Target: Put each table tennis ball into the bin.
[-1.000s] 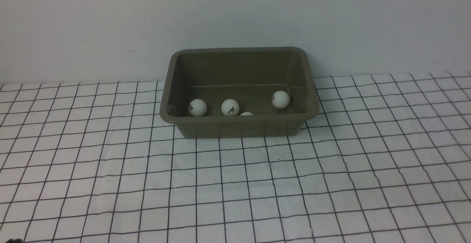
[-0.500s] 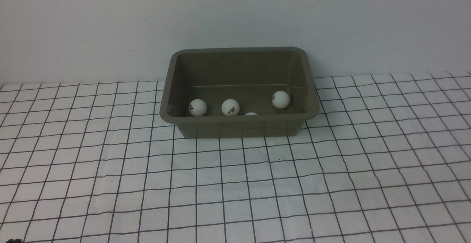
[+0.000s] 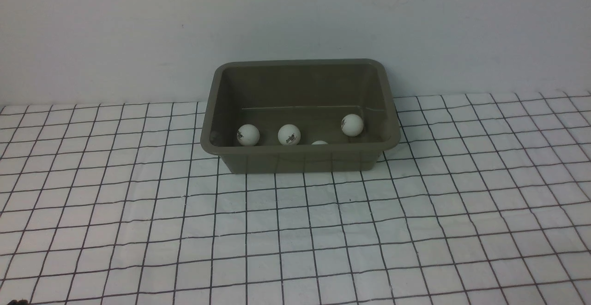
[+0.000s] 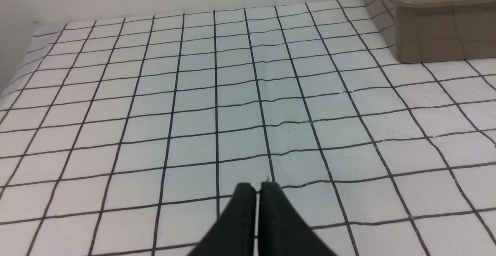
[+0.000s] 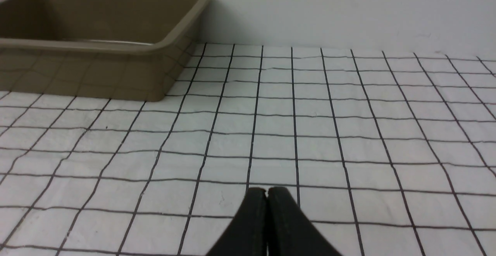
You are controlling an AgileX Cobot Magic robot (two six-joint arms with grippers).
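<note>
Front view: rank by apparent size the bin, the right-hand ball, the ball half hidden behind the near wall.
1. bin, largest by far.
2. right-hand ball, fully visible.
3. half-hidden ball: only its top shows, so its true size cannot be compared.

We see a white tablecloth (image 3: 295, 231) with a black grid, slightly wrinkled, covering the table up to a plain pale wall (image 3: 138, 28) behind it.

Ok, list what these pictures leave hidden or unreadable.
- Fourth ball: front view, only its top shows; the bin's near rim hides the rest.
- Printed logos on two balls: front view, too small to read.
- Bin floor and balls: both wrist views, hidden by the bin's walls.
- Left claw and right claw: cut off by the picture edge.
</note>
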